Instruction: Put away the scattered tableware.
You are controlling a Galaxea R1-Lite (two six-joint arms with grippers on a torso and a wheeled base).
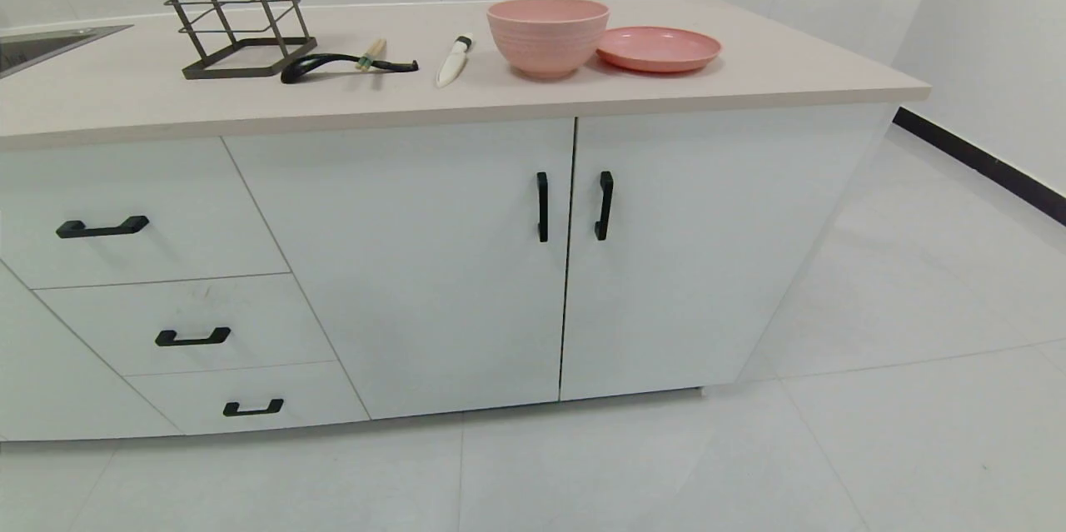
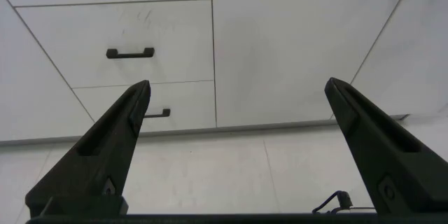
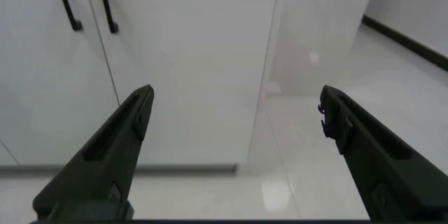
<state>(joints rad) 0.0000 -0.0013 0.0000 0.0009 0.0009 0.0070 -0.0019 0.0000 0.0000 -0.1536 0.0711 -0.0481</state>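
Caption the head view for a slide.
A countertop with pink bowl, pink plate, knife, black utensil and chopsticks scattered beside a wire rack, above closed cabinet doors.

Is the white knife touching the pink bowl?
Apart. The head view shows bare countertop between the knife and the bowl.

Bright even light; soft shadow under bowl (image 1: 547,37); floor (image 3: 276,194) glare.

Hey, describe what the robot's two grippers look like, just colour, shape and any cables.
Both the left gripper and the right gripper have two long matte black fingers, wedge-shaped and tapering to narrow tips, with small holes near the base. A thin black cable loops beside the left gripper's base.
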